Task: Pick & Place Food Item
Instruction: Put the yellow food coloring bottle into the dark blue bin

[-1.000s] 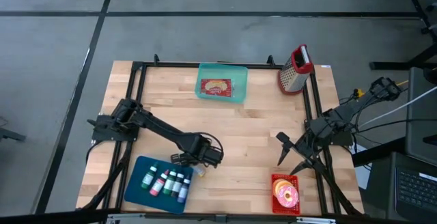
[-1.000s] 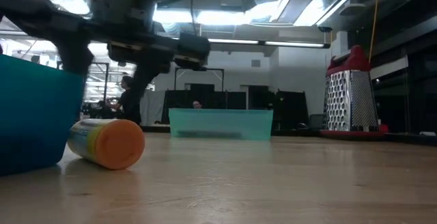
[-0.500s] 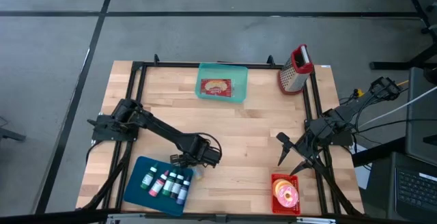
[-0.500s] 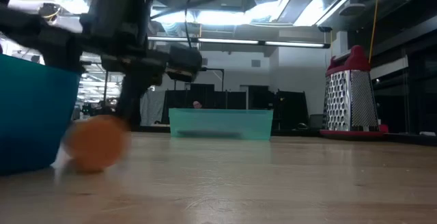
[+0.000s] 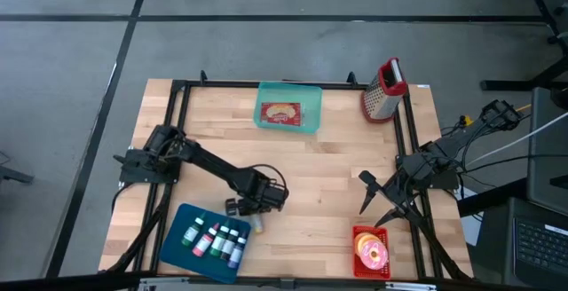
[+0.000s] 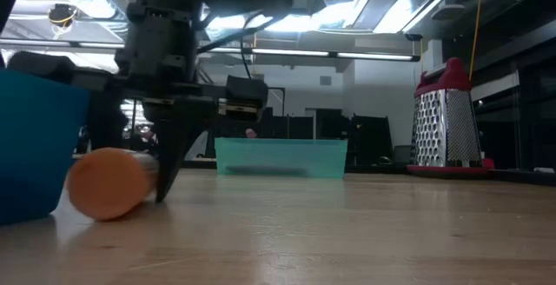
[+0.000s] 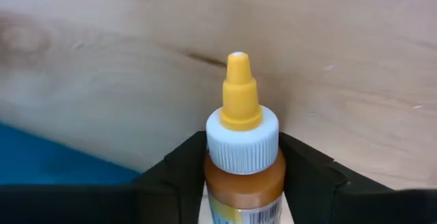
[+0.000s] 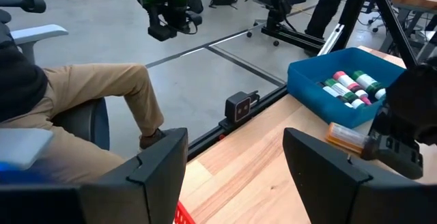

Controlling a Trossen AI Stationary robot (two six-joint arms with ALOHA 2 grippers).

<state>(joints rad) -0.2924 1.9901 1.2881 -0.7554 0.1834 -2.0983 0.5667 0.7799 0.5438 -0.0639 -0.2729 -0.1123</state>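
The left gripper (image 7: 242, 183) has its dark fingers closed around a small orange dropper bottle (image 7: 240, 152) with white cap, lying on the wooden table (image 5: 337, 167) beside the blue bin (image 5: 177, 224). The right gripper (image 5: 377, 198) hovers spread wide, empty, near the red basket (image 5: 359, 235).

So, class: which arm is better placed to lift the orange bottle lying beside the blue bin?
Left. The left gripper already straddles the orange bottle; the right gripper waits far across the table.
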